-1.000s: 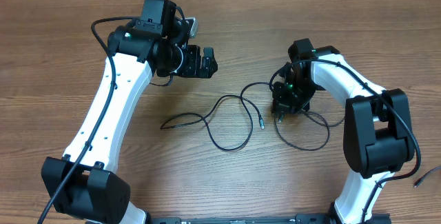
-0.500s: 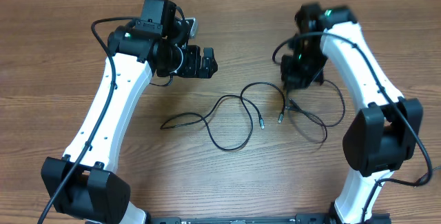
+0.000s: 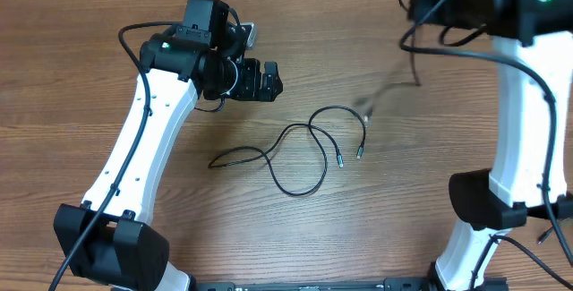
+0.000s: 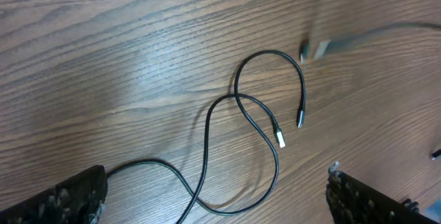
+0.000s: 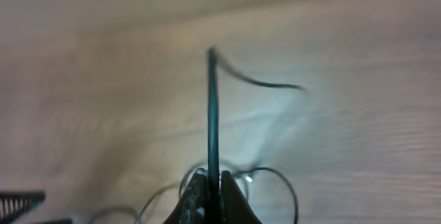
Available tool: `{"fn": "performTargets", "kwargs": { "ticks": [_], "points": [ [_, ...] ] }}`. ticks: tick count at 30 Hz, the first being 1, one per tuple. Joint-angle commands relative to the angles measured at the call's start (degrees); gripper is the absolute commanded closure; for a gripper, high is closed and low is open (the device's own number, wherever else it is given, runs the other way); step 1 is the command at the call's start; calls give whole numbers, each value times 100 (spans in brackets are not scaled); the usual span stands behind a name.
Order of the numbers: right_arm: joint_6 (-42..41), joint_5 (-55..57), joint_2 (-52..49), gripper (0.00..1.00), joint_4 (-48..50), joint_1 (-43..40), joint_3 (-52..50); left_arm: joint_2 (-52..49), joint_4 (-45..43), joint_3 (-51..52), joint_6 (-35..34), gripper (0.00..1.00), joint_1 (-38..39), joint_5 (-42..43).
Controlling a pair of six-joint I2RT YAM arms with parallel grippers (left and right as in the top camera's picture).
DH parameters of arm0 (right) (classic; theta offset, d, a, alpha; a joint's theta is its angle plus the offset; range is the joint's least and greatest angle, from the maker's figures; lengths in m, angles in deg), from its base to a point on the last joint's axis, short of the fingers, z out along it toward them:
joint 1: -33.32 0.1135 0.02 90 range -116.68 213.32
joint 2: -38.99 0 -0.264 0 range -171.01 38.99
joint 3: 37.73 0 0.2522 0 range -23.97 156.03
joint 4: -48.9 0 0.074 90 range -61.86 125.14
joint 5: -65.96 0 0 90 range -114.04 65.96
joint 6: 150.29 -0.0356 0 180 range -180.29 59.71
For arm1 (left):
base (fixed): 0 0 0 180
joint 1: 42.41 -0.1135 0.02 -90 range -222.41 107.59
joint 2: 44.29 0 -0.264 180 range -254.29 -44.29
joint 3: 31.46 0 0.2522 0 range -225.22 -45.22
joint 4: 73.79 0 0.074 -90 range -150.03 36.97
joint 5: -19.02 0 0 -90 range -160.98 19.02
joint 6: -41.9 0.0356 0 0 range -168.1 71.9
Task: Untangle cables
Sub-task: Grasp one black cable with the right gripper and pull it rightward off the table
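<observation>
Two arms work over one wooden table: the left arm at the left of the overhead frame, and the right arm at the right.

The left gripper is in the upper left and is released. In its wrist view its two fingers sit in the lower corners, wide apart. Nothing is between them, and they hang above the table clear of every cord.

The right gripper is high in the upper right of the overhead frame and blurred there. Its wrist view shows it clenched on one thin black held cable. That cable runs straight up the middle of the frame from the pinched tips and bends right at the top. Seen from overhead, it hangs in the air, down and to the left of the gripper. It ends in one blurred plug, just beside the upper right of the loops on the table.

The other cable lies on the table at centre frame, between the arms, in loose loops whose strands cross. Two ends show there. The cord bends back on itself at the left of the loops. Two table plugs lie side by side at the right, close together but not touching. These loops are one cord.
</observation>
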Motion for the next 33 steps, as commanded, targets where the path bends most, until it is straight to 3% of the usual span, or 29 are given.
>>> {"fn": "performTargets", "kwargs": {
  "ticks": [1, 11, 16, 33],
  "points": [
    [17, 1298, 105, 96, 42, -162, 730, -57, -4, -81, 26, 0, 20, -39],
    [-68, 1696, 245, 96, 192, -1187, 907, -57, -2, -81, 26, 0, 22, -39],
    [-627, 1694, 245, 96, 164, -2033, 907, -57, -4, -81, 26, 0, 20, -39],
    [-627, 1696, 138, 96, 175, -4107, 800, -59, -4, -81, 26, 0, 22, -39]
  ]
}}
